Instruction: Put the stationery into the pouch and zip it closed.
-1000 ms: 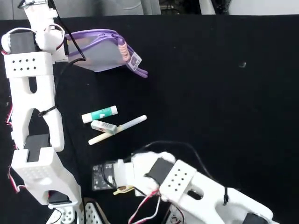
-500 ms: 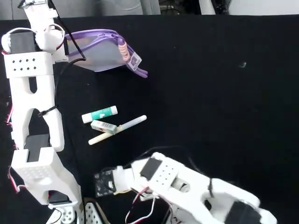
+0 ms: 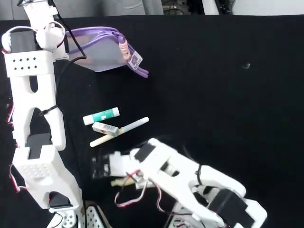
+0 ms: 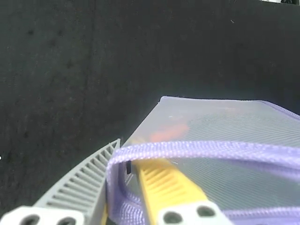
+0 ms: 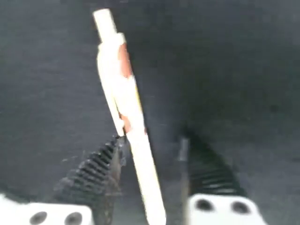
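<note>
The left gripper (image 4: pixel 123 153) is clamping the purple zipper rim of the pouch (image 4: pixel 220 126), which is hanging open beside it. The right gripper (image 5: pixel 150 144) is holding its 2 fingers apart. The pen (image 5: pixel 117 79) seems to be lying just ahead of them, and the glue stick (image 3: pixel 101 116) is lying beyond it.

White perforated arms (image 3: pixel 33 95), black motors (image 3: pixel 37 142), red-white cables (image 3: pixel 124 199), ribbed fingers (image 4: pixel 84 183).

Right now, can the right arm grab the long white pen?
Probably yes. The right gripper is open, and its wrist view shows the pen lined up between its fingers with nothing in front. The left gripper only holds the pouch, well away.
</note>
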### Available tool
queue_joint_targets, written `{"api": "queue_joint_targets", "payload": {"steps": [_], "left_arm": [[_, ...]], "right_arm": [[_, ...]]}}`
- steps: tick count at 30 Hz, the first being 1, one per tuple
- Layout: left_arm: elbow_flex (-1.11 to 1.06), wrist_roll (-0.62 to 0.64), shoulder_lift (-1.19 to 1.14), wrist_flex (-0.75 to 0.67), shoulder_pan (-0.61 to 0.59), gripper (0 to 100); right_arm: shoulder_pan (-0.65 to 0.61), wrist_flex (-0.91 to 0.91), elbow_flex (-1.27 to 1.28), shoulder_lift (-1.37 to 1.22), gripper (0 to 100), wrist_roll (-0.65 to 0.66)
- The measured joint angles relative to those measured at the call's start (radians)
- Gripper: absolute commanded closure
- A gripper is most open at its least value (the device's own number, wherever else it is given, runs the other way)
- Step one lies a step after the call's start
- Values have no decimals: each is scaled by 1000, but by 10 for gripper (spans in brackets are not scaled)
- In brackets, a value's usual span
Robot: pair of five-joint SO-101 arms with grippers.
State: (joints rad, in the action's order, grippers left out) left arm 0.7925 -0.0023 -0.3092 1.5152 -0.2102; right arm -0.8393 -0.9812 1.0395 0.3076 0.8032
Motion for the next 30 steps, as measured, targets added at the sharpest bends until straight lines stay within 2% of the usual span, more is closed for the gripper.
{"api": "queue_joint_targets", "payload": {"steps": [8,12,21,26,30], "left_arm": [[12,0,-8,0,0,972],[12,0,-8,0,0,972],[12,0,-8,0,0,972],[12,0,-8,0,11,972],[26,-2,-6,11,66,972]], "right_arm": [[35,8,-12,-20,987,0],[35,-66,-31,-3,987,0],[54,-295,-57,344,987,-23],[216,-319,-57,621,988,-26],[376,-299,-81,827,988,-29]]}}
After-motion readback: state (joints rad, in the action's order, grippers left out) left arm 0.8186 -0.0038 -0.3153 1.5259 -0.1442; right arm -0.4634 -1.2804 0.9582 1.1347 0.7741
